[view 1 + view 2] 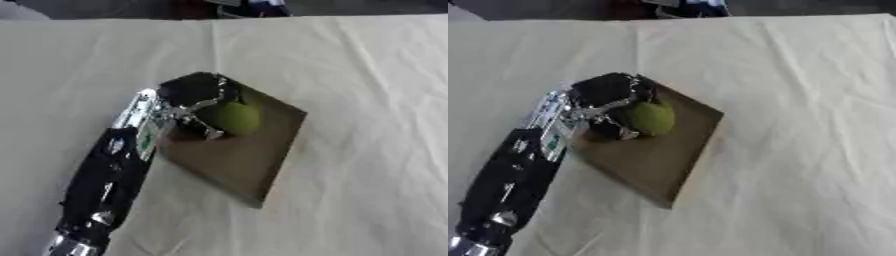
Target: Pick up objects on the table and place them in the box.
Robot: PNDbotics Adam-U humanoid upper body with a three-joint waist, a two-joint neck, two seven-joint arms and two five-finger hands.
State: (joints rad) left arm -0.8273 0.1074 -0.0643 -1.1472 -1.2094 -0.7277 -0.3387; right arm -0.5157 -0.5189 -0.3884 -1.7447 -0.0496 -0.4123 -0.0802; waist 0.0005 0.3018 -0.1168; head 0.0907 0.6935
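Left hand (194, 100) curled around round green fruit (234, 118) over shallow brown cardboard box (254, 165). Release low, centre, toward five o'clock.

No legible text or markings anywhere.

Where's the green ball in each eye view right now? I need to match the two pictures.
Left eye view: the green ball sits just above centre, over the upper part of the brown box, with the left hand curled round it.
Right eye view: same ball, shifted left of centre.
Shared landmark: the box's near corner, pointing toward the bottom edge in both views.
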